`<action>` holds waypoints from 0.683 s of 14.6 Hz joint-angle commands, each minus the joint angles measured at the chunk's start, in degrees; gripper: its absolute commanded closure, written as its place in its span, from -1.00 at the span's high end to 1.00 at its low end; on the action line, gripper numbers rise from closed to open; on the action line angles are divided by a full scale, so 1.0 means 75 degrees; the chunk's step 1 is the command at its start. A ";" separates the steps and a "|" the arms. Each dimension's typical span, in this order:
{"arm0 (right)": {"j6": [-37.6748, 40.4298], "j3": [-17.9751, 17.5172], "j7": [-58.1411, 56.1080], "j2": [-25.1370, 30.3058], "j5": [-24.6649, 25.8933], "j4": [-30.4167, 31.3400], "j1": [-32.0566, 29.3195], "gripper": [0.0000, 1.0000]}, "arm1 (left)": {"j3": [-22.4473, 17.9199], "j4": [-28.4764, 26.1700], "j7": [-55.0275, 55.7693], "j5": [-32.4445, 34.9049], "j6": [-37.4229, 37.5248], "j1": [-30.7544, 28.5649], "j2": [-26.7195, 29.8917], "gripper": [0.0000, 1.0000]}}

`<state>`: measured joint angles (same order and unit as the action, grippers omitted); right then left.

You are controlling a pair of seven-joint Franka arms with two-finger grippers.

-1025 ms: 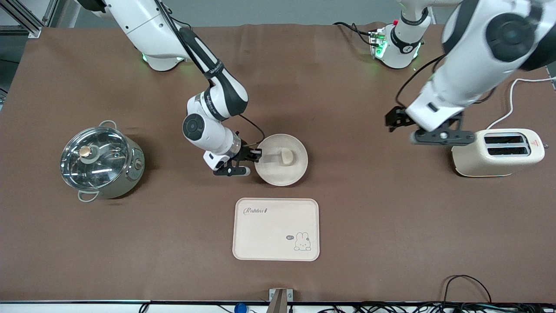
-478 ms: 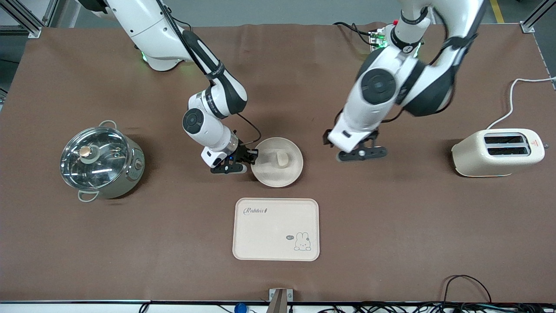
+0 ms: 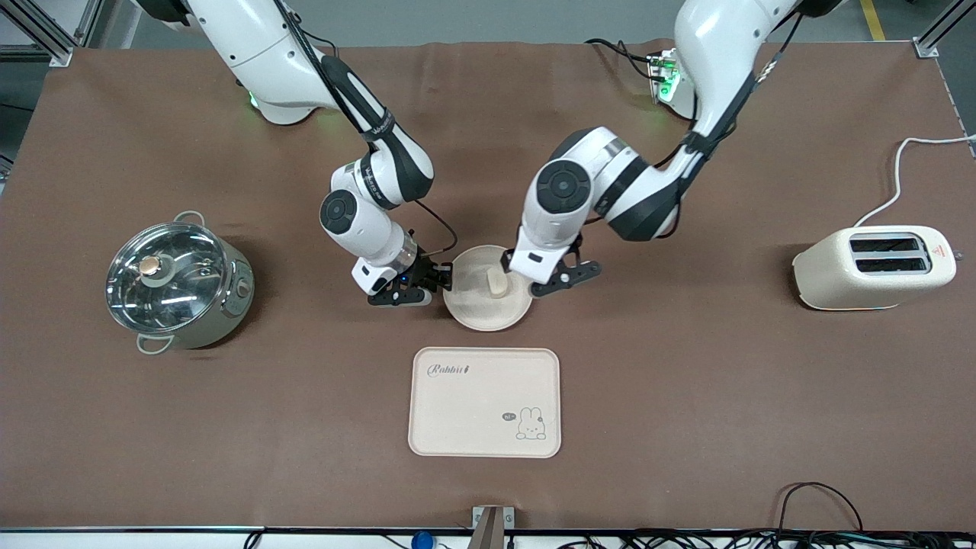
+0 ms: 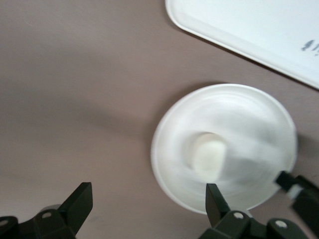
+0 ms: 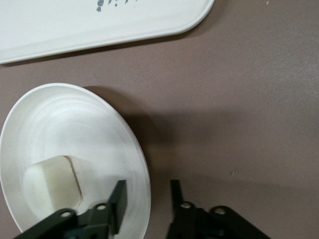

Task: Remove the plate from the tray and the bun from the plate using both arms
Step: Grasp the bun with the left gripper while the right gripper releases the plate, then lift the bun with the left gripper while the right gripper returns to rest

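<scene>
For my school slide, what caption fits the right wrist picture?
Right gripper straddles the rim of the plate, bun inside, tray nearby.

Right hand (image 3: 441, 279) low, fingers (image 5: 117, 199) closed to a narrow gap; left hand (image 3: 534, 276) lowered, fingers (image 4: 215, 200) spread wide.

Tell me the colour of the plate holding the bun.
Plain cream-white plate, no pattern; clearest in the right wrist view.
</scene>
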<state>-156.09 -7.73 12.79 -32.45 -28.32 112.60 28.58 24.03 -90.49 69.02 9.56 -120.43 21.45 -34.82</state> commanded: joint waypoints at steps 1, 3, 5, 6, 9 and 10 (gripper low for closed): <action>0.1014 -0.0059 -0.0170 0.0388 -0.0232 -0.0200 -0.0468 0.66 | -0.0052 0.0685 0.0849 0.0598 -0.0370 0.0315 -0.0781 1.00; 0.1870 -0.0024 -0.0205 0.0879 -0.0221 -0.0387 -0.0971 1.00 | -0.0052 0.0873 0.1295 0.0892 -0.0664 0.0479 -0.1122 1.00; 0.2610 -0.0012 -0.0252 0.1336 -0.0127 -0.0493 -0.1499 1.00 | -0.0075 0.0909 0.1379 0.0940 -0.0816 0.0620 -0.1322 1.00; 0.2856 0.0034 -0.0252 0.1559 -0.0022 -0.0575 -0.1559 1.00 | -0.0133 0.0909 0.1379 0.0987 -0.0945 0.0690 -0.1392 1.00; 0.3769 0.0548 -0.0240 0.2239 0.1181 -0.0739 -0.1724 1.00 | -0.0508 0.0909 0.1391 0.1011 -0.1378 0.1077 -0.1638 1.00; 0.4214 0.0689 -0.0240 0.2403 0.1534 -0.0891 -0.1817 1.00 | -0.0567 0.0909 0.1414 0.1022 -0.1438 0.1182 -0.1720 1.00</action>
<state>-128.86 -4.01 10.91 -18.02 -21.25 105.82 15.84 21.50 -85.43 78.44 15.96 -130.10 28.08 -46.05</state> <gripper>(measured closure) 0.000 0.000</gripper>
